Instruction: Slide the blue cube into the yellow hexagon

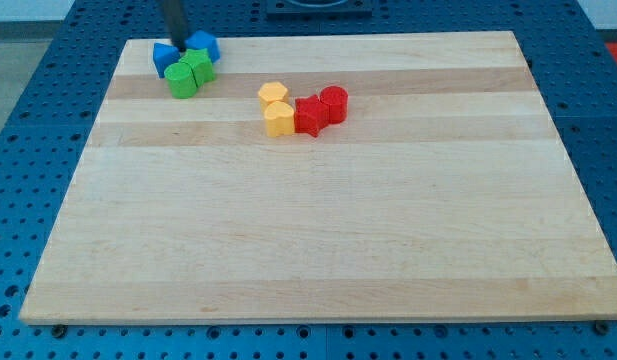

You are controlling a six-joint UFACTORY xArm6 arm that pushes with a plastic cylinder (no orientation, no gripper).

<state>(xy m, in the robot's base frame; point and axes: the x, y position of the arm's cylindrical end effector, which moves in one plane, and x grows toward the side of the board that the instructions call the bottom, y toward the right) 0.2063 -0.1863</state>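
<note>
My tip (pixel 181 47) is at the view's top left, set between two blue blocks. One blue block (pixel 165 56) lies just left of the tip and the other blue block (pixel 205 43) just right of it; I cannot tell which is the cube. A yellow hexagon-like block (pixel 273 95) sits near the top middle of the board, with a second yellow block (pixel 279 119) touching it below. The blue blocks are well to the left of the yellow ones.
Two green blocks (pixel 189 75) sit against the blue ones, just below my tip. A red block (pixel 309 115) and a red cylinder (pixel 333 103) touch the yellow blocks on their right. The wooden board (pixel 318 230) lies on a blue perforated table.
</note>
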